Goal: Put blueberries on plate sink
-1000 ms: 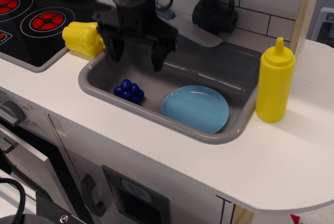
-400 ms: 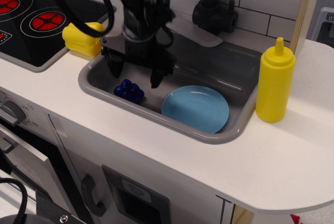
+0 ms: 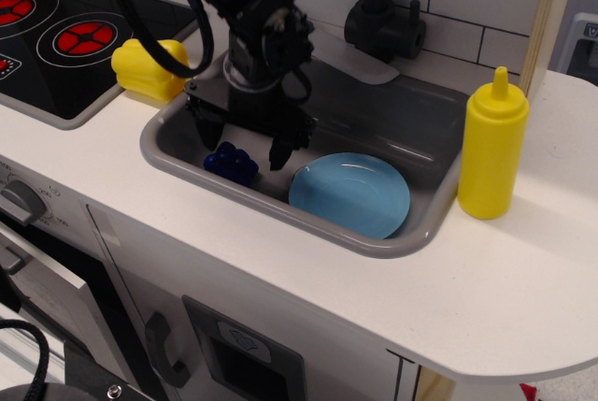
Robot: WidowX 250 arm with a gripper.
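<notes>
The blueberries [image 3: 231, 164], a small dark-blue cluster, lie on the floor of the grey sink [image 3: 187, 172] at its left front. The light-blue plate [image 3: 349, 194] lies flat in the sink to their right, bare. My black gripper [image 3: 244, 142] hangs in the sink just above the berries, open, with one finger left of the cluster and the other [image 3: 279, 151] right of it. The fingers are not closed on the berries. The gripper body does not hide the back of the cluster.
A yellow toy pepper [image 3: 148, 68] sits on the counter left of the sink. A yellow squeeze bottle [image 3: 491, 147] stands right of the sink. A black faucet [image 3: 380, 18] rises behind it. The black stovetop [image 3: 65, 36] with red rings is at far left.
My gripper has come down from above the sink rim into the basin and moved slightly right, so its open fingers now straddle the blueberries. The berries and plate have not moved.
</notes>
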